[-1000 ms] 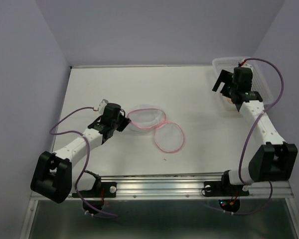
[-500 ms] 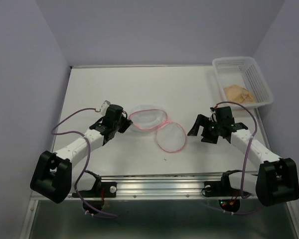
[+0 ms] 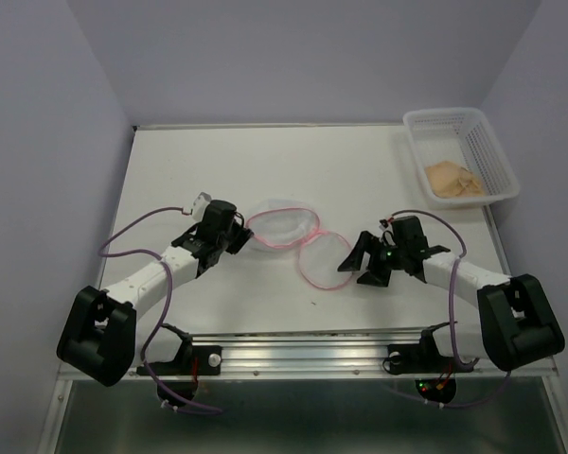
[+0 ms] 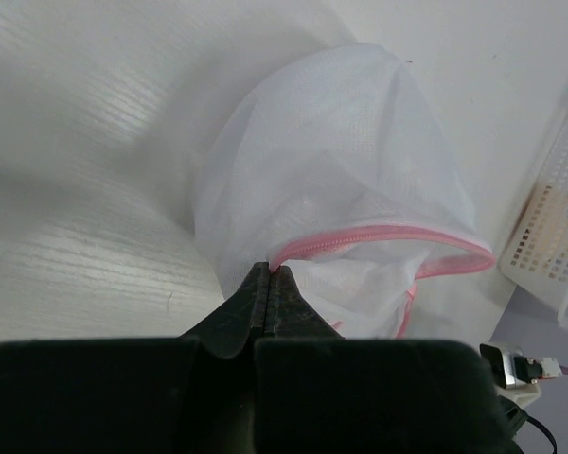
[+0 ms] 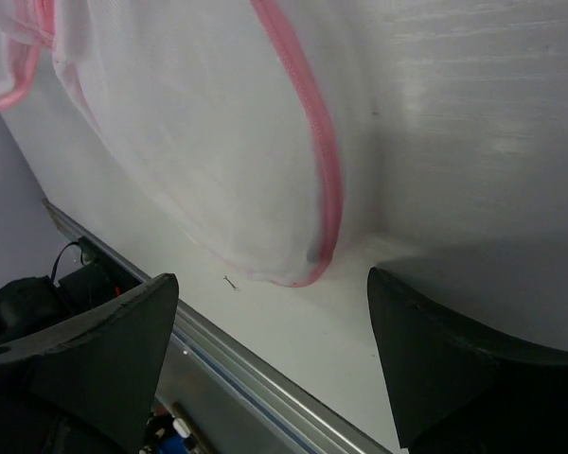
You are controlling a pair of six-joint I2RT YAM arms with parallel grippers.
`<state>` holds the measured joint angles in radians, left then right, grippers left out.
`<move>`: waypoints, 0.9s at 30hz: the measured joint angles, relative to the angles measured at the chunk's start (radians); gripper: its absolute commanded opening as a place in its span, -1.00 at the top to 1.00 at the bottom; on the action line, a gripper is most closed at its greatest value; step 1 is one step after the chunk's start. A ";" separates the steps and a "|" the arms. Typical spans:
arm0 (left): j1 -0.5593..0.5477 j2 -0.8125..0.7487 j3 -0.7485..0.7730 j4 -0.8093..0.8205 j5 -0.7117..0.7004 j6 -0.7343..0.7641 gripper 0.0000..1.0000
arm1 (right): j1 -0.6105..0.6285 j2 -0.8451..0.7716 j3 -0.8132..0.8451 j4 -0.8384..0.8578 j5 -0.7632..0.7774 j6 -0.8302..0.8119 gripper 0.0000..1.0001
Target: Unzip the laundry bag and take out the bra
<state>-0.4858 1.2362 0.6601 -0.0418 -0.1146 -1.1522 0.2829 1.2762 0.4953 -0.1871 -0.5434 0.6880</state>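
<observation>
The laundry bag (image 3: 282, 225) lies unzipped at mid table, a white mesh dome with pink zipper edging, its round flap (image 3: 322, 260) folded out to the front right. My left gripper (image 3: 239, 236) is shut on the bag's left edge. In the left wrist view its tips (image 4: 268, 276) pinch the pink edging of the bag (image 4: 331, 170). My right gripper (image 3: 353, 265) is open and empty just right of the flap. In the right wrist view it (image 5: 273, 284) hovers over the flap's pink edge (image 5: 327, 180). The tan bra (image 3: 452, 180) lies in the white basket (image 3: 488, 156).
The white lattice basket stands at the back right corner and also shows in the left wrist view (image 4: 559, 236). A metal rail (image 3: 360, 345) runs along the table's front edge, close under my right gripper (image 5: 218, 369). Purple walls enclose the table.
My right arm has swung from over the basket at the back right down to the flap's right side, open and empty, with the bra left in the basket. The left arm has held still.
</observation>
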 measured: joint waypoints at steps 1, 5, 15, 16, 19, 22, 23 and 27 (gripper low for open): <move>-0.002 0.000 0.000 0.000 0.000 -0.001 1.00 | 0.002 0.015 0.000 0.027 0.000 0.010 -0.62; -0.004 -0.004 -0.015 0.002 -0.001 -0.006 1.00 | 0.014 0.062 -0.003 0.121 0.018 0.046 0.12; -0.006 -0.007 -0.026 0.000 -0.007 -0.008 1.00 | 0.026 -0.043 -0.026 0.170 0.145 0.068 0.99; -0.008 -0.007 -0.026 0.001 -0.007 -0.007 1.00 | 0.027 -0.056 -0.022 0.169 0.145 0.064 0.99; -0.015 -0.007 -0.026 0.008 -0.004 0.003 1.00 | 0.042 -0.087 0.022 0.134 0.155 0.049 0.99; -0.023 -0.001 -0.026 0.024 0.001 0.013 1.00 | 0.068 -0.101 0.084 0.087 0.163 0.037 0.99; -0.026 0.003 -0.026 0.031 0.002 0.016 1.00 | 0.078 -0.104 0.114 0.055 0.170 0.034 0.99; -0.034 0.023 -0.026 0.061 0.011 0.030 1.00 | 0.101 -0.101 0.262 -0.063 0.192 0.024 0.99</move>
<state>-0.5201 1.2594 0.6346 0.0189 -0.1036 -1.1221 0.3843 1.1751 0.7578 -0.2504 -0.3519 0.7116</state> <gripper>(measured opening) 0.025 0.027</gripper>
